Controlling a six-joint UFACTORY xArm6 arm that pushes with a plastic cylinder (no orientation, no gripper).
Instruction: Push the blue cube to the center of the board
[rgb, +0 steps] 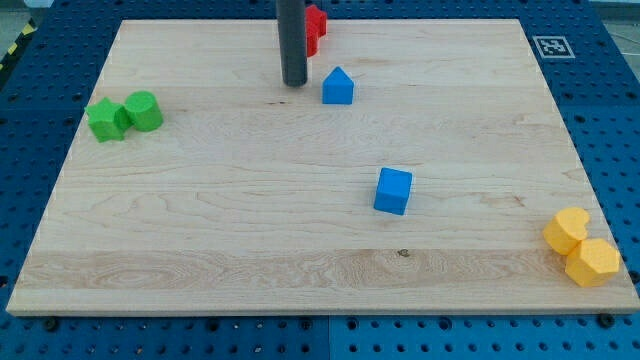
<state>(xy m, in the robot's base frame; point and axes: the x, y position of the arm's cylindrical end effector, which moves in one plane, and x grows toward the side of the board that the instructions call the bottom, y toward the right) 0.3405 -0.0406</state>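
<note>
Our arm has no claw, so there is nothing to open, close or grip with. It ends in a dark rod, and my tip (294, 84) rests on the board (200, 250) near the view's top. It touches no block.

Just to the view's right of my tip sits a blue block with a pointed top (338, 87). A red block (314, 29) is behind the rod, partly hidden, close to the board's top edge.

The blue cube (393, 191) is farther down, well apart from my tip, toward the view's bottom and right. It sits a little right of the board's middle and is turned a bit.

At the view's left edge we see 2 green blocks touching: a star-like one (105, 120) and a rounder one (145, 110).

At the bottom right corner 2 yellow blocks touch each other: a heart-shaped one (567, 230) and a 6-sided one (593, 262).

A black and white square tag (548, 45) sits at the top right corner. We see no words to read on it.
</note>
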